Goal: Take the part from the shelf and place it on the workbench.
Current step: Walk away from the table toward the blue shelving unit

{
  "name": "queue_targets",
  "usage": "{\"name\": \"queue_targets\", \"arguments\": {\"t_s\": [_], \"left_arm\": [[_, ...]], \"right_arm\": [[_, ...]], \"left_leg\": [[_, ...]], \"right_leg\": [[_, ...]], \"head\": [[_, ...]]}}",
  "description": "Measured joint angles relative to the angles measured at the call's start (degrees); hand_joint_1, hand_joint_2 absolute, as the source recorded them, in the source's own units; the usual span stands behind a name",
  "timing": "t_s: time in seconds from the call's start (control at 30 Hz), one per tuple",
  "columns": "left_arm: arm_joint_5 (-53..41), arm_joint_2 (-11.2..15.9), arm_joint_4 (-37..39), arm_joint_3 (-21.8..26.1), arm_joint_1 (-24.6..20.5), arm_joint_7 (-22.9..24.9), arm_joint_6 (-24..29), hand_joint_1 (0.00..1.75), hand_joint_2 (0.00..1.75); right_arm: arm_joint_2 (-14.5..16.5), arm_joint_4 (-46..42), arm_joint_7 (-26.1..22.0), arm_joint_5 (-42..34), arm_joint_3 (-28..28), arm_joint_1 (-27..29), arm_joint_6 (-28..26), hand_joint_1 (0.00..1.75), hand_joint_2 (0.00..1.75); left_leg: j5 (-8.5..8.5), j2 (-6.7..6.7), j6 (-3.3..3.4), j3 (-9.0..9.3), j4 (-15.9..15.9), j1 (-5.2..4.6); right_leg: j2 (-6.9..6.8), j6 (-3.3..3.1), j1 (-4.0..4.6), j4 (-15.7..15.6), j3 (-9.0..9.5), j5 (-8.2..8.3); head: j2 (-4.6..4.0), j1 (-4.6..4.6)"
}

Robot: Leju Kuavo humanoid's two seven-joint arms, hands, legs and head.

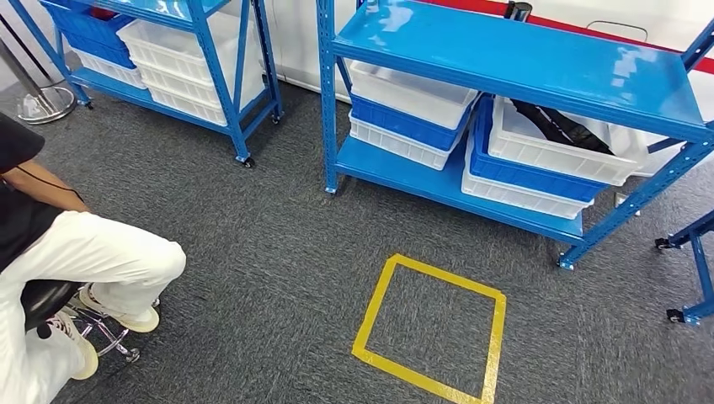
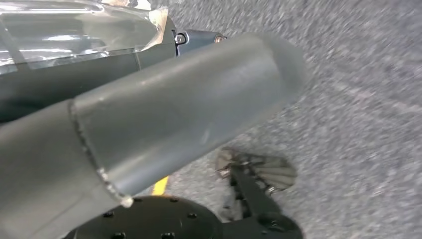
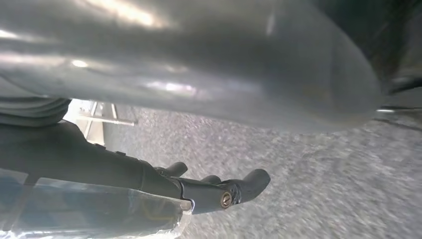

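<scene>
The part [image 1: 562, 126] appears to be the long dark piece lying aslant in the upper white bin [image 1: 562, 145] on the lower level of the nearer blue shelf [image 1: 514, 50]; what kind of part it is cannot be told. That bin sits on a blue bin [image 1: 526, 174], which rests on another white one. Just beside them to the left stands a second stack of white, blue and white bins [image 1: 408, 114]. The shelf's top deck overhangs the bins from above, and its blue posts frame them at either end.

A second blue shelf [image 1: 194, 50] with more stacked bins stands well apart at the far left. Between the shelves lies open grey carpet [image 1: 278, 252], and a square of yellow tape [image 1: 434, 326] marks the floor in front of the nearer shelf. A seated person [image 1: 76, 269] in white trousers is at the left edge, on a stool.

The left hand [image 2: 164, 114] hangs over carpet, holding nothing; how its fingers lie cannot be told. The right hand [image 3: 209, 99] hangs likewise, its dark fingers [image 3: 249, 184] extended and apart, empty.
</scene>
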Motion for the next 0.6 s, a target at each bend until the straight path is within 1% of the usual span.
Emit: {"name": "queue_targets", "arguments": {"t_s": [0.03,0.07,0.1,0.13,0.17,0.2,0.23,0.27,0.3,0.33,0.37,0.4,0.43,0.47,0.5,0.53,0.57,0.6], "left_arm": [[-0.01,0.01,-0.01,0.00,0.06,0.00,0.13,0.00,0.00],[-0.01,-0.03,-0.01,0.01,0.09,0.02,0.40,0.00,0.00],[-0.03,-0.08,-0.02,0.01,0.11,0.05,0.76,0.00,0.00],[-0.04,-0.15,-0.02,0.02,0.04,0.09,1.19,0.00,0.00],[-0.05,-0.31,-0.02,0.02,-0.03,0.12,1.59,0.00,0.00],[-0.05,-0.40,-0.02,0.01,-0.10,0.15,1.84,0.00,0.00],[-0.04,-0.49,-0.02,0.01,-0.19,0.15,1.98,0.00,0.00],[-0.02,-0.51,-0.02,-0.01,-0.27,0.15,2.03,0.00,0.00],[-0.01,-0.49,-0.02,-0.01,-0.30,0.16,2.05,0.00,0.00],[0.01,-0.46,-0.02,-0.01,-0.30,0.17,2.08,0.00,0.00],[0.02,-0.42,-0.02,-0.01,-0.28,0.19,2.13,0.00,0.00],[0.02,-0.35,-0.02,-0.01,-0.24,0.21,2.22,0.00,0.00],[0.02,-0.27,-0.02,0.00,-0.21,0.23,2.34,0.00,0.00],[0.02,-0.22,-0.02,0.00,-0.19,0.24,2.48,0.00,0.00],[0.02,-0.17,-0.02,0.00,-0.13,0.25,2.61,0.00,0.00],[0.02,-0.15,-0.02,-0.01,-0.04,0.25,2.69,0.00,0.00],[0.01,-0.12,-0.02,-0.01,0.08,0.26,2.76,0.00,0.00],[0.01,-0.13,-0.02,-0.01,0.19,0.30,2.79,0.00,0.00]], "right_arm": [[-0.04,0.05,-0.06,0.01,0.00,0.09,0.00,0.00,0.00],[-0.06,0.11,-0.08,0.02,-0.01,0.11,-0.01,0.00,0.00],[-0.06,0.15,-0.12,0.03,-0.01,0.11,-0.04,0.00,0.00],[0.00,0.16,-0.16,0.03,-0.01,0.04,-0.08,0.00,0.00],[0.03,0.16,-0.15,0.02,-0.01,-0.09,-0.14,0.00,0.00],[0.04,0.15,-0.16,-0.01,-0.02,-0.23,-0.22,0.00,0.00],[0.04,0.15,-0.15,-0.08,-0.04,-0.41,-0.29,0.00,0.00],[-0.01,0.15,-0.14,-0.18,-0.08,-0.60,-0.36,0.00,0.00],[-0.02,0.15,-0.12,-0.29,-0.13,-0.73,-0.41,0.00,0.00],[-0.03,0.15,-0.10,-0.41,-0.18,-0.79,-0.43,0.00,0.00],[-0.03,0.15,-0.09,-0.50,-0.22,-0.78,-0.44,0.00,0.00],[0.00,0.15,-0.08,-0.55,-0.25,-0.71,-0.43,0.00,0.00],[0.02,0.15,-0.05,-0.57,-0.27,-0.59,-0.43,0.00,0.00],[0.02,0.15,-0.03,-0.58,-0.31,-0.49,-0.42,0.00,0.00],[0.03,0.15,-0.01,-0.58,-0.34,-0.41,-0.42,0.00,0.00],[0.03,0.15,0.01,-0.58,-0.38,-0.42,-0.42,0.00,0.00],[0.06,0.15,0.01,-0.58,-0.40,-0.49,-0.42,0.00,0.00],[0.09,0.15,0.02,-0.58,-0.42,-0.55,-0.42,0.00,0.00]], "left_leg": [[-0.99,-0.09,0.05,1.10,-0.03,-0.34],[-1.95,-0.14,-0.03,1.99,-0.11,-0.56],[-2.66,-0.21,-0.16,3.05,-0.07,-0.71],[-3.07,-0.27,-0.35,4.02,0.31,-0.88],[-3.16,-0.17,-0.60,4.41,1.01,-0.86],[-3.09,0.00,-0.80,4.37,2.45,-0.81],[-3.32,0.17,-1.04,3.44,4.58,-0.73],[-4.22,0.31,-1.34,1.95,7.24,-0.62],[-5.84,0.36,-1.64,0.02,10.26,-0.46],[-7.94,0.36,-1.95,-2.16,13.07,-0.29],[-9.77,0.36,-2.25,-4.20,15.09,-0.07],[-10.73,0.36,-2.49,-5.74,15.87,0.13],[-10.24,0.33,-2.67,-6.62,15.16,0.29],[-8.13,0.14,-2.80,-6.86,12.96,0.42],[-4.68,-0.64,-2.90,-6.77,9.73,0.56],[-1.60,-1.72,-2.88,-6.78,6.55,0.67],[0.39,-2.76,-2.69,-6.73,4.22,0.72],[1.76,-3.53,-2.38,-6.71,2.85,0.75]], "right_leg": [[-0.02,0.14,0.55,-2.87,-0.47,4.23],[-0.06,-0.04,1.11,-4.99,-0.33,8.24],[-0.04,-0.48,1.42,-6.36,0.05,11.35],[0.05,-1.14,1.50,-6.92,0.66,12.85],[0.19,-1.90,1.37,-7.21,1.70,13.41],[0.37,-2.56,1.12,-7.59,2.49,13.73],[0.53,-3.07,0.93,-7.86,3.22,13.75],[0.77,-3.55,0.81,-8.07,3.90,13.47],[1.03,-3.94,0.80,-8.15,4.24,13.18],[1.42,-4.20,0.78,-8.15,4.44,12.87],[1.92,-4.34,0.73,-8.14,4.68,12.54],[2.49,-4.33,0.67,-8.13,5.01,12.17],[3.11,-4.18,0.56,-8.12,5.46,11.76],[3.77,-3.96,0.41,-8.11,6.00,11.34],[4.41,-3.71,0.27,-8.12,6.44,10.92],[5.10,-3.41,0.20,-7.97,6.87,10.51],[5.84,-3.05,0.24,-7.83,7.06,10.10],[6.54,-2.70,0.40,-7.71,6.97,9.71]], "head": [[0.00,-0.10],[0.00,-0.11],[0.00,-0.21],[0.00,-0.23],[0.00,-0.21],[0.00,-0.21],[0.00,-0.20],[0.00,-0.24],[0.00,-0.21],[0.00,-0.25],[0.00,-0.25],[0.00,-0.25],[0.00,-0.24],[0.00,-0.25],[0.00,-0.25],[0.00,-0.27],[0.00,-0.29],[0.01,-0.36]]}}
